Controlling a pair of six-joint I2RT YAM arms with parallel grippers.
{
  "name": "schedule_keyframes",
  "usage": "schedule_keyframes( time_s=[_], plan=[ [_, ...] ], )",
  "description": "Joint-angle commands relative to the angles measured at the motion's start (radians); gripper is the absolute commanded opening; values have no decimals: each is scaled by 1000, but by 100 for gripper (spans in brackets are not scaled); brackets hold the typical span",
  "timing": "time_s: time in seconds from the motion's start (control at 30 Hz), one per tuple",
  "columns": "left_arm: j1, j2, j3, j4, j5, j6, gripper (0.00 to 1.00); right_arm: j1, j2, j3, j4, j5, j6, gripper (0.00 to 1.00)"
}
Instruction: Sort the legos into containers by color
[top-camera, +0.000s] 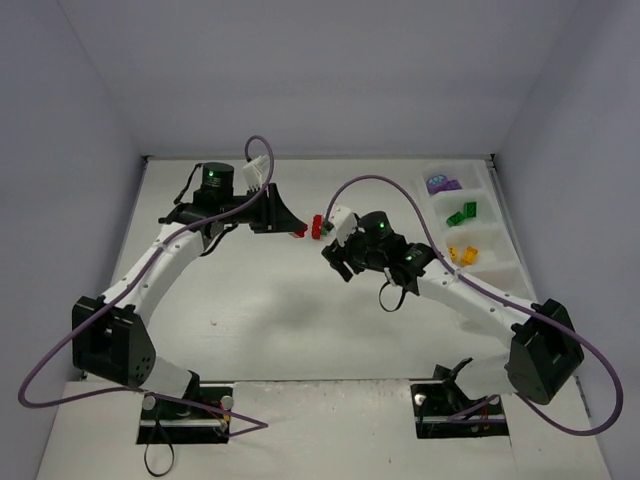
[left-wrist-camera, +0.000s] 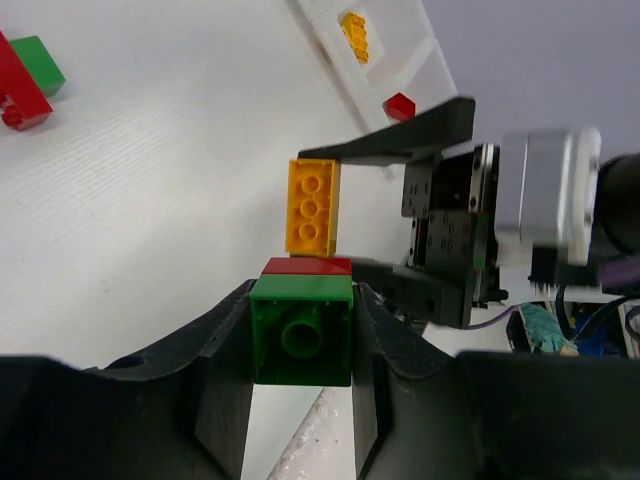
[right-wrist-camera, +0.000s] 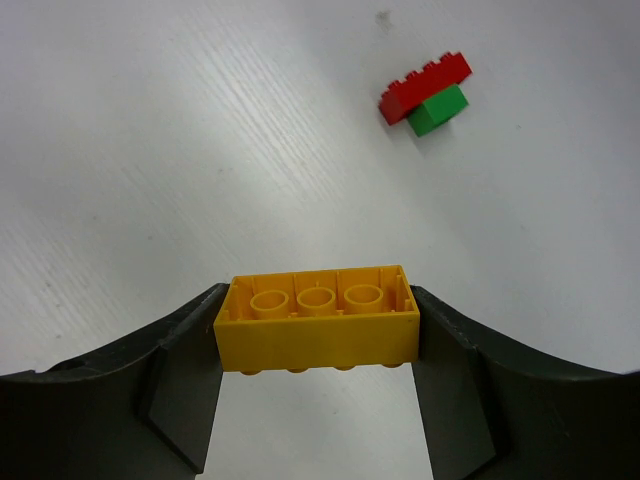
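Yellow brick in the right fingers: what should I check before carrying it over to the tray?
1. Hold of the right gripper on the yellow brick: ok, clamped at both ends.
2. Yellow brick free of the red brick: cannot tell, their edges nearly meet in the left wrist view.
3. Hold of the left gripper on the green brick: ok.
4. Target compartment in the tray: ok, yellow legos lie in it.

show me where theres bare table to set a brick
Open: the table at near middle, this side of the left gripper and right gripper; the back strip beyond them, left of the tray. Crowded: where the grippers meet, and inside the tray.
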Motion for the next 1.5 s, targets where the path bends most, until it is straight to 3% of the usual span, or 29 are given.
schedule_keyframes(
  time_s=[0.0,0.3,0.57,0.77,0.93,1.03,1.07,1.23,1.37,1.47],
  plan=[
    [6,-75,19,3,-57,45,0,-72,-41,16,50,49,62,0],
    [6,-184,-92,-40,-230,91,0,-302,-12,65,-13,389,324,0],
    [6,-232,-144,-28,-260,99,0,-645,20,99,-97,448,476,0],
    [6,-261,-164,-26,-260,100,0,-758,115,122,-122,448,526,1],
    [7,-279,-179,-28,-261,100,0,-798,196,154,-127,438,550,11],
    [7,-284,-184,-29,-260,100,0,-811,227,159,-128,437,556,23],
    [7,-285,-185,-29,-260,102,0,-813,235,162,-130,437,555,38],
    [6,-287,-179,-29,-258,99,0,-816,218,164,-127,356,549,64],
    [6,-272,-162,-29,-255,100,0,-776,146,154,-120,348,529,91],
    [7,-258,-149,-29,-254,100,0,-741,85,131,-122,374,512,98]
  ],
)
